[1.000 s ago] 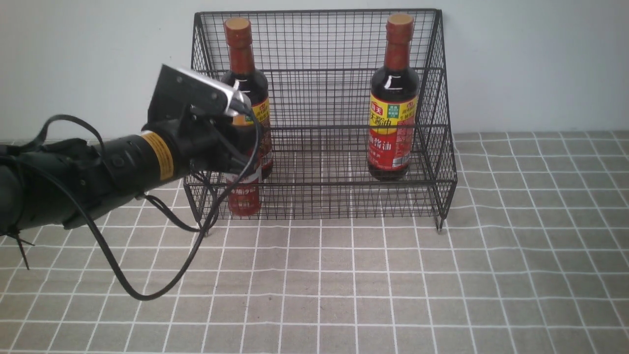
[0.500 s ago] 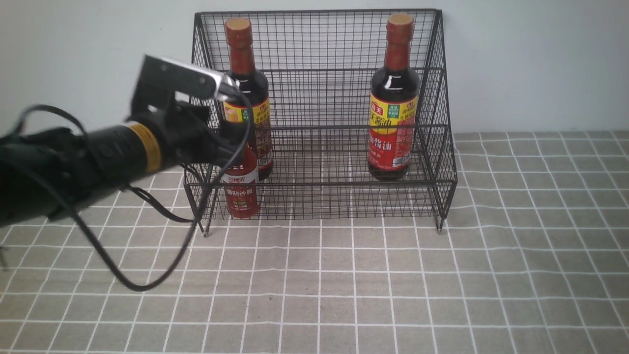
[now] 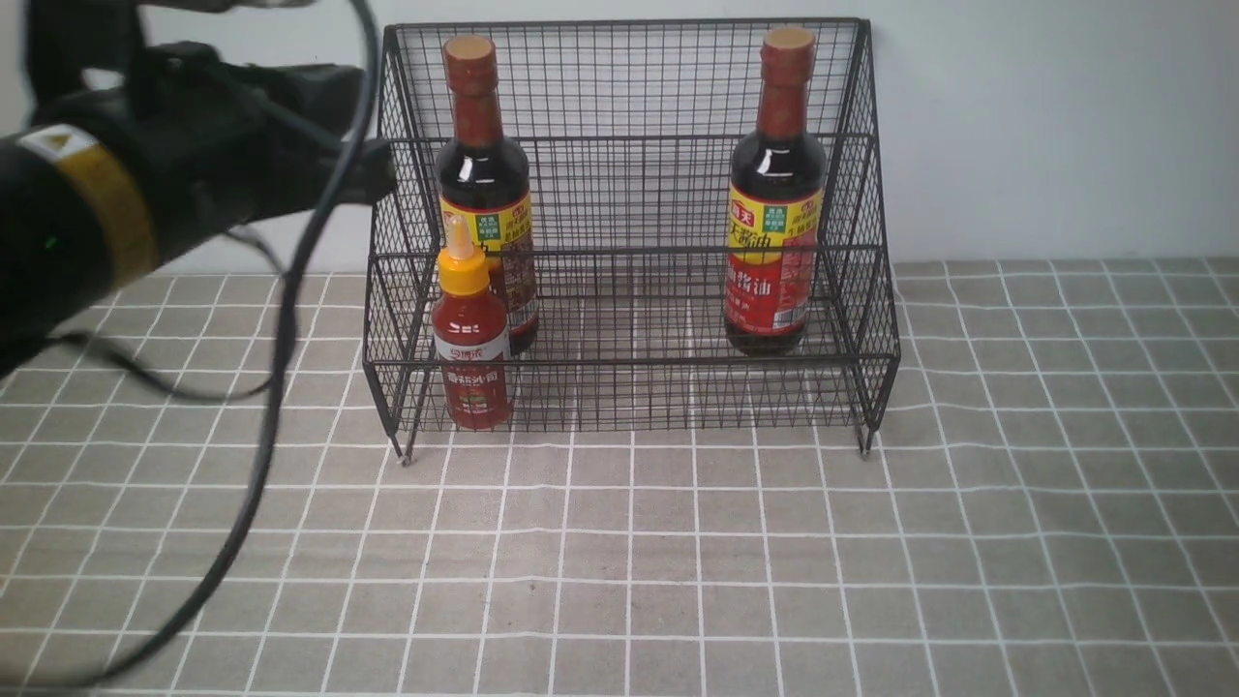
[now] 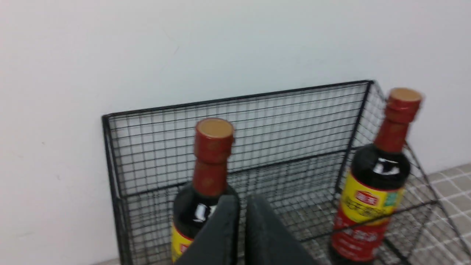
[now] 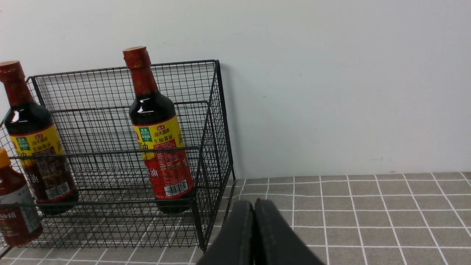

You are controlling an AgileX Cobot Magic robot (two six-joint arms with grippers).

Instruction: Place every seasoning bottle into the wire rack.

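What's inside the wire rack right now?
Three upright bottles: the left soy-sauce bottle and right soy-sauce bottle on the rear tier of the wire rack, the red sauce bottle on the front tier. It covers part of the left bottle's label; nothing else shows.

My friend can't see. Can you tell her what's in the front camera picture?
Three sauce bottles stand upright in a black wire rack on a grey checked tablecloth: two tall soy-sauce bottles on the back tier, and a small red sauce bottle in front of the left one. The robot's left gripper, shut and empty, hangs at the upper left.
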